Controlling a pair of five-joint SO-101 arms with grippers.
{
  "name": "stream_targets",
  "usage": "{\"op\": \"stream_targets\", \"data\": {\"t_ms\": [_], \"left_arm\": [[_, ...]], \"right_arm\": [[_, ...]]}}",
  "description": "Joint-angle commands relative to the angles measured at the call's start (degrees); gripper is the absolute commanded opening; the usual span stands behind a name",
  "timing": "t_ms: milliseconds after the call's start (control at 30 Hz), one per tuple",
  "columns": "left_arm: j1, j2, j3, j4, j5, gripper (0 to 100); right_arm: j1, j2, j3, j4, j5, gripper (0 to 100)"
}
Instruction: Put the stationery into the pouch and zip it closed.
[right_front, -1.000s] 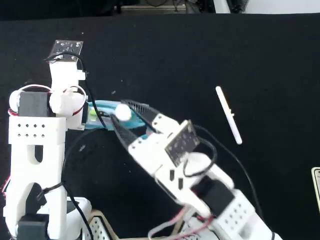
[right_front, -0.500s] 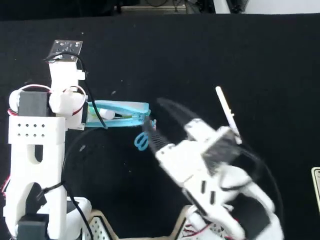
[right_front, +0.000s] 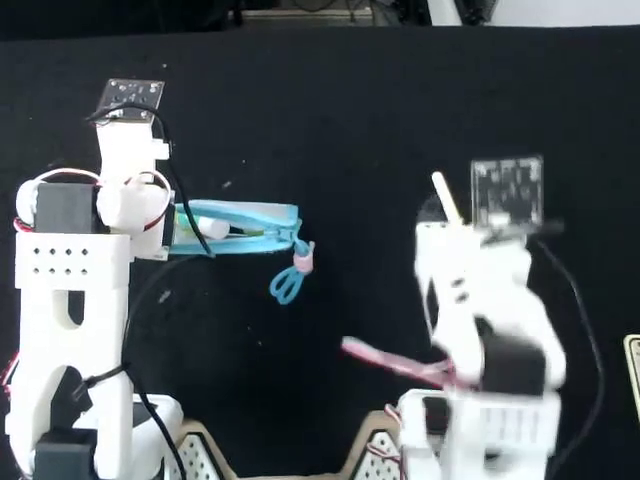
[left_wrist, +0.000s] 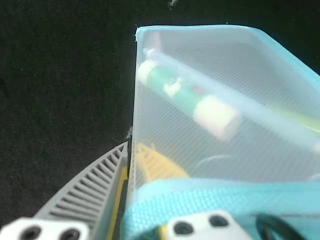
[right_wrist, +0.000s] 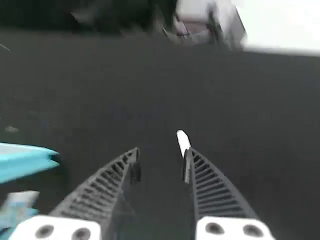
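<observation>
Pouch (right_front: 245, 222) is lying at the left part of the black table (right_front: 400, 100), long side running left-right. It's pale teal see-through mesh w/ a teal woven band. Left gripper (left_wrist: 127, 155) is clamping the pouch's left end; one grey ribbed finger (left_wrist: 97, 192) is showing outside the mesh.

Inside the pouch a green stick w/ white cap (left_wrist: 192, 100) is lying at a slant, a long pale tube (left_wrist: 260, 102) is running beside it, and sth yellow (left_wrist: 150, 165) is showing thru the mesh next to the gripper; can't tell what it is. At the pouch's right end a pink tab (right_front: 302, 259) and a blue loop (right_front: 284, 285) are hanging off toward the near edge.

Mid-table is lying bare between the pouch and the right arm.

A white pen (right_front: 441, 193) is lying on the table right of centre, its near part hidden under the right arm. Right gripper (right_wrist: 161, 157) is hovering w/ jaws moderately apart, holding nothing, the pen's tip just beside one fingertip. Bare cloth is stretching from there to the far edge.
</observation>
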Motion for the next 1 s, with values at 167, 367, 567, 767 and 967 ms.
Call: {"op": "stream_targets", "data": {"t_ms": [167, 367, 567, 767, 967], "left_arm": [[0.48, 0.44, 0.75, 0.26, -0.53, 3], [0.48, 0.44, 0.75, 0.26, -0.53, 3], [0.48, 0.44, 0.84, 0.35, -0.53, 3], [0.48, 0.44, 0.84, 0.35, -0.53, 3], [0.48, 0.44, 0.84, 0.35, -0.53, 3]], "right_arm": [[6.51, 38.02, -13.05, -0.18, 10.90, 18.3], [6.51, 61.67, -30.20, 0.00, 17.67, 18.8], [6.42, 82.51, -46.99, 4.57, 17.76, 18.8], [6.59, 96.57, -61.76, 5.98, 18.02, 18.8], [6.59, 105.01, -70.37, 5.98, 18.11, 18.8]]}}
